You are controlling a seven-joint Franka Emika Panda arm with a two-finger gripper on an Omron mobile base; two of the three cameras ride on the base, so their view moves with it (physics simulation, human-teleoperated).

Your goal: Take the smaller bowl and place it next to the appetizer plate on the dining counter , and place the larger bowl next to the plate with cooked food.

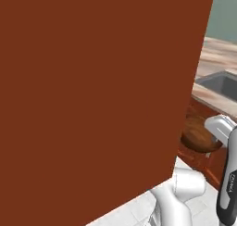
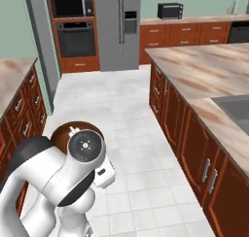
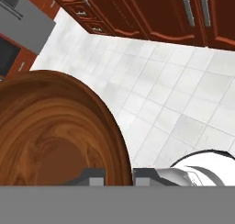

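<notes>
My gripper [image 3: 120,175] is shut on the rim of the smaller bowl [image 3: 55,126], a glossy dark brown wooden bowl, with one fingertip inside the rim and one outside. The bowl hangs in the air over the white tiled floor. In the left base view the bowl [image 1: 198,136] shows at the right, beside the white hand. In the right base view a slice of it [image 2: 59,132] peeks out behind the arm's wrist. The larger bowl, the appetizer plate and the plate with cooked food are out of view.
A flat red-brown panel [image 1: 92,95] stands very close on the left. A marble-topped island [image 2: 194,76] with a sink [image 2: 236,107] runs along the right; I cannot tell if it is the dining counter. White tiled floor [image 2: 121,114] lies between it and the left wall counter [image 2: 12,78].
</notes>
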